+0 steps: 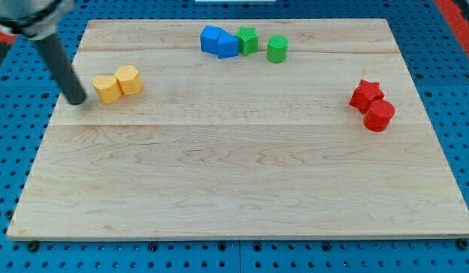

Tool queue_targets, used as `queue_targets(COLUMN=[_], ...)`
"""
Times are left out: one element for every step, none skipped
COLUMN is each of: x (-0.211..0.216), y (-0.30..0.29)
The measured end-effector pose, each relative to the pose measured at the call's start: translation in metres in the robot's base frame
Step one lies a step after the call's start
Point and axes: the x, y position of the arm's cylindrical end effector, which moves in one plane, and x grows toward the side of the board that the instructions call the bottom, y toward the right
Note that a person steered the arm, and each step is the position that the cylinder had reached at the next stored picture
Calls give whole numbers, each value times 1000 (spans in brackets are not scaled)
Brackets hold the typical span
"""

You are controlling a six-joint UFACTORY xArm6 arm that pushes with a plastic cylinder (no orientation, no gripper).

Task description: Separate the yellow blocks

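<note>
Nearest the view's bottom, bare counter (234, 189). At left, two touching yellow blocks (118, 84), just right of my tip (80, 101); no jaws on this rod. Far right, red star (366, 94) and red cylinder (379, 115).

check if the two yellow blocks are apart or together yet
Together: the two yellow blocks touch side by side, with my tip just to their left in the view.

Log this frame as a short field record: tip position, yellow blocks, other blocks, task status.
tip: my tip sits just to the view's left of the yellow pair, narrow gap
yellow blocks: left yellow block and right yellow block, touching
blue blocks: two, touching, view's top
green blocks: star, cylinder
red blocks: star, cylinder, view's right
status: yellows not yet separated
</note>
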Motion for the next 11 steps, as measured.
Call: queue_targets(x=[-31, -46, -53, -85, -81, -49, -59, -74, -74, -74, -74], y=[48, 55, 84, 136, 148, 118, 80, 73, 71, 71, 95])
